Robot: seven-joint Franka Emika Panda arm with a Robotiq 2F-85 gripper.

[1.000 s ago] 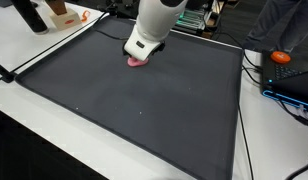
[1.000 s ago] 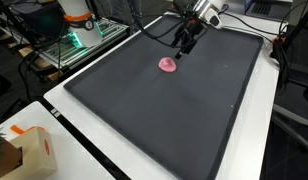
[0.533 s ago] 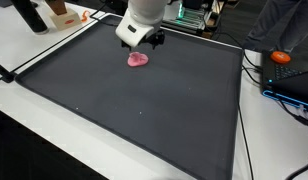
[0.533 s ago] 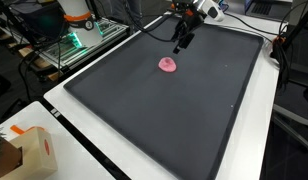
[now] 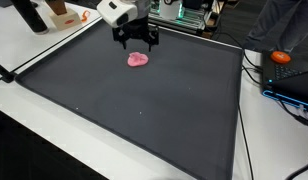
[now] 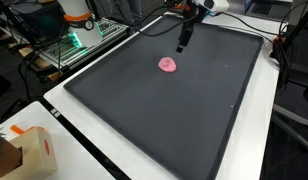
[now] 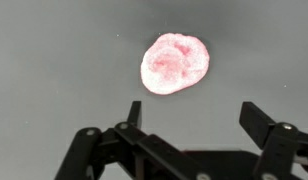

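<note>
Gripper [image 5: 137, 40] in an exterior view: hangs over the far part of the black mat [image 5: 144, 120], jaws spread wide, nothing between them. Pink lump [image 5: 139, 59] lies flat on the mat just in front of it.

Exterior view again: gripper [image 6: 181, 45] is raised off the surface, near the lump [image 6: 169, 65] but apart from it.

Wrist view: lump [image 7: 175, 63] sits ahead of the fingertips [image 7: 134, 112], not between them.

Judgement: lump rests free on the mat; no grasp in hand.

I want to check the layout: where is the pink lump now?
In both exterior views the pink lump lies on the dark mat, toward its far edge, untouched, close to the open gripper that hovers above it.
</note>
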